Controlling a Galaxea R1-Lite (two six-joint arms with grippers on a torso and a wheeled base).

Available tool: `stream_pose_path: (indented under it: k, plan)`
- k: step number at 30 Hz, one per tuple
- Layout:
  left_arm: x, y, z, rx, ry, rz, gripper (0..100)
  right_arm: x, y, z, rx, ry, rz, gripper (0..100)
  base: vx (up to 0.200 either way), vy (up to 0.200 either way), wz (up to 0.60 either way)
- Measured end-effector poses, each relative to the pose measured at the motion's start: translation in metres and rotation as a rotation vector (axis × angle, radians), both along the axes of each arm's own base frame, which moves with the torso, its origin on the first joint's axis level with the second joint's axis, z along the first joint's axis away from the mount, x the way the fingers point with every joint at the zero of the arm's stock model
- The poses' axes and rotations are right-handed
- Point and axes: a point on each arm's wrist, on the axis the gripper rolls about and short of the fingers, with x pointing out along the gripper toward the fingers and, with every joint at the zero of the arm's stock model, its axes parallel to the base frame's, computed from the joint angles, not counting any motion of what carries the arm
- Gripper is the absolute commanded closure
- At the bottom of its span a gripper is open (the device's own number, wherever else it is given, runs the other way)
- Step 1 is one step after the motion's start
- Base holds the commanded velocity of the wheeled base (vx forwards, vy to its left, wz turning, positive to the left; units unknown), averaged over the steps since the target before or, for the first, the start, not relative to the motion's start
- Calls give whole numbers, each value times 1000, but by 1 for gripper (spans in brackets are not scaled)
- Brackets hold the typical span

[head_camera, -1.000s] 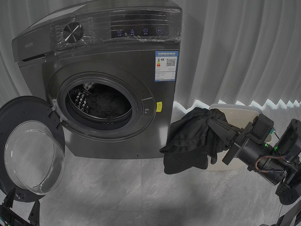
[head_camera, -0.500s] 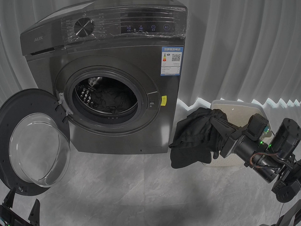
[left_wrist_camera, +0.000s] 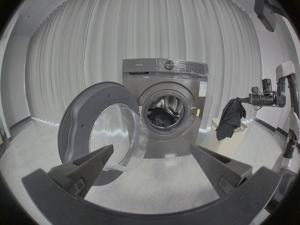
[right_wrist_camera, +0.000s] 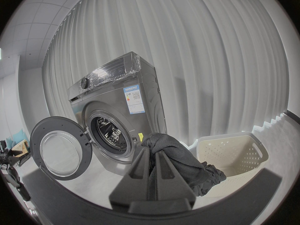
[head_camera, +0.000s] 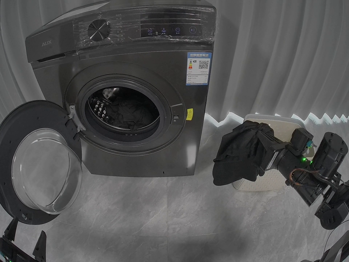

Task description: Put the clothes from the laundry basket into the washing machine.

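Observation:
A grey front-loading washing machine [head_camera: 145,55] stands with its round door [head_camera: 36,161] swung wide to the left. Dark clothes [head_camera: 131,113] lie inside the drum. My right gripper [head_camera: 262,139] is shut on a black garment [head_camera: 240,153], which hangs in the air to the right of the machine, over the near edge of the cream laundry basket [head_camera: 280,124]. In the right wrist view the garment [right_wrist_camera: 178,160] drapes over the shut fingers [right_wrist_camera: 162,169], with the basket [right_wrist_camera: 231,150] behind it. My left gripper [left_wrist_camera: 150,160] stands open low at the left, facing the machine [left_wrist_camera: 165,103].
White curtains [head_camera: 283,48] hang behind the machine and basket. The open door takes up floor room at the left. Bare grey tiled floor [head_camera: 163,211] lies between the machine's front and me.
The head camera has shifted, so the machine sits further right in the picture. My right gripper has drawn the black garment back to the right, toward the basket and away from the machine.

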Motion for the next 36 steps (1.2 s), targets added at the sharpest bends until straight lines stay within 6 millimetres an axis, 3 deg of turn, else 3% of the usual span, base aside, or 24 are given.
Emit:
stream_pose_path:
  k: [7,13,25,36]
  plan:
    - [0,0,0,0,0,1,0,2,1,-3,-1,11,-1,100,-171,0,0]
    - [0,0,0,0,0,0,0,2,1,-5,-5,18,-1,100,0,0,0]
    - [0,0,0,0,0,1,0,1,5,-7,-9,27,17,100,0,200,0]
    - [0,0,0,-2,0,1,0,-1,23,-11,9,32,88,100,0,200,0]
